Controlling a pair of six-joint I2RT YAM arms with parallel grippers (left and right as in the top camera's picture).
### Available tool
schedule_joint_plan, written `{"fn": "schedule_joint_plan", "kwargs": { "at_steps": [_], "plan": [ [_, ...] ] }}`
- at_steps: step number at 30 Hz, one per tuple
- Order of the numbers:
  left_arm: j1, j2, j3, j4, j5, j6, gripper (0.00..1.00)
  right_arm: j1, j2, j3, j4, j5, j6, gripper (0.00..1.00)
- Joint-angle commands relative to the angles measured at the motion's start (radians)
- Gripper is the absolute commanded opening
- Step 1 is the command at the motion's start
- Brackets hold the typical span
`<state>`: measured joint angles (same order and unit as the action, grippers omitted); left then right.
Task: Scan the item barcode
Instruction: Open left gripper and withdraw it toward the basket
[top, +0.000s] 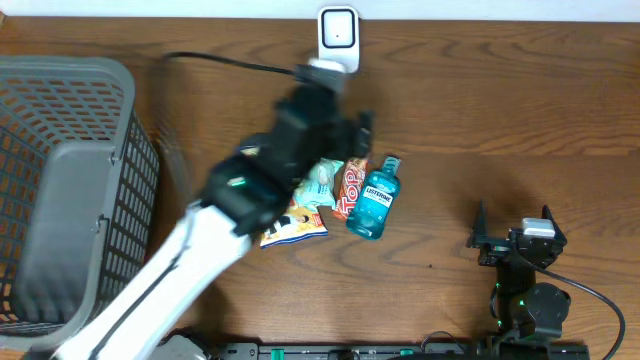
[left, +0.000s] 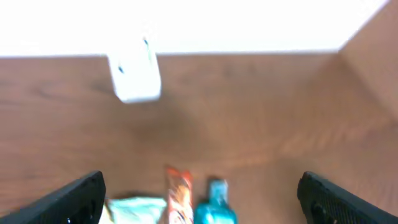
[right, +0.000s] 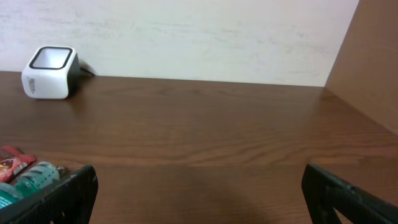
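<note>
A small white scanner (top: 338, 35) stands at the table's far edge; it also shows as the scanner (left: 134, 76) in the left wrist view and the scanner (right: 50, 71) in the right wrist view. The items lie mid-table: a teal mouthwash bottle (top: 375, 197), an orange snack bar (top: 350, 185), a pale green packet (top: 320, 185) and a yellow-blue packet (top: 295, 225). My left gripper (top: 330, 130) hovers blurred over them, open and empty, its fingers (left: 74, 202) wide apart with the bar (left: 178, 196) and bottle (left: 214, 202) below. My right gripper (top: 515, 240) stands open and empty at the front right.
A large grey mesh basket (top: 60, 190) fills the left side. A black cable (top: 230, 62) runs from my left gripper toward the left. A wall rises along the table's right side (right: 367, 56).
</note>
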<state>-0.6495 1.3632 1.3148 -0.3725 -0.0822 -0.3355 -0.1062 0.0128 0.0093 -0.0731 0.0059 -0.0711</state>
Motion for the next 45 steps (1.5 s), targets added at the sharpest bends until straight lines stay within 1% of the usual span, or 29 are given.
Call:
{"fn": "schedule_joint_plan", "kwargs": {
  "at_steps": [1,4,8,11,15,16,20,22,25,31,34,37,39,41,42,45],
  "plan": [
    [0.102,-0.156,0.026,-0.008,-0.024,0.069,0.98,-0.004,-0.004,-0.004,-0.001,-0.005,-0.013,0.99],
    [0.171,-0.256,0.027,-0.002,-0.026,0.124,0.98,-0.005,-0.004,-0.004,-0.001,-0.005,-0.013,0.99],
    [0.280,-0.365,0.027,0.065,-0.129,0.130,0.98,-0.005,-0.004,-0.004,-0.001,-0.005,-0.013,0.99],
    [0.352,-0.425,0.027,0.113,-0.147,0.138,0.98,-0.005,-0.004,-0.004,-0.001,-0.005,-0.013,0.99],
    [0.423,-0.490,0.027,0.121,-0.153,0.236,0.98,-0.005,-0.004,-0.004,-0.001,-0.005,-0.013,0.99],
    [0.437,-0.499,0.027,0.119,-0.177,0.248,0.98,-0.005,-0.004,-0.004,-0.001,-0.005,-0.013,0.99],
    [0.497,-0.504,0.027,0.096,-0.383,0.249,0.98,-0.005,-0.004,-0.004,-0.001,-0.005,-0.013,0.99],
    [0.523,-0.496,0.027,0.063,-0.432,0.249,0.98,-0.005,-0.004,-0.004,-0.001,-0.005,-0.013,0.99],
    [0.538,-0.484,0.027,0.018,-0.431,0.246,0.98,-0.005,-0.004,-0.004,-0.001,-0.005,-0.013,0.99],
    [0.538,-0.490,0.062,0.038,-0.431,0.256,0.98,-0.005,-0.004,-0.004,-0.001,-0.005,-0.013,0.99],
    [0.536,-0.503,0.125,0.020,-0.429,0.311,0.98,-0.005,-0.004,-0.004,-0.002,-0.005,-0.013,0.99],
    [0.535,-0.528,0.217,-0.046,-0.427,0.361,0.98,-0.005,-0.004,-0.004,-0.001,-0.005,-0.013,0.99],
    [0.535,-0.562,0.332,-0.166,-0.424,0.369,0.98,-0.005,-0.004,-0.004,-0.001,-0.005,-0.013,0.99],
    [0.535,-0.584,0.414,-0.270,-0.378,0.369,0.98,-0.005,-0.004,-0.004,-0.001,-0.005,-0.013,0.99],
    [0.535,-0.599,0.462,-0.328,-0.326,0.369,0.98,-0.005,-0.004,-0.004,-0.001,-0.005,-0.013,0.99],
    [0.535,-0.651,0.570,-0.411,-0.143,0.368,0.98,-0.005,-0.004,-0.004,-0.001,-0.005,-0.013,0.99]
  ]
}}
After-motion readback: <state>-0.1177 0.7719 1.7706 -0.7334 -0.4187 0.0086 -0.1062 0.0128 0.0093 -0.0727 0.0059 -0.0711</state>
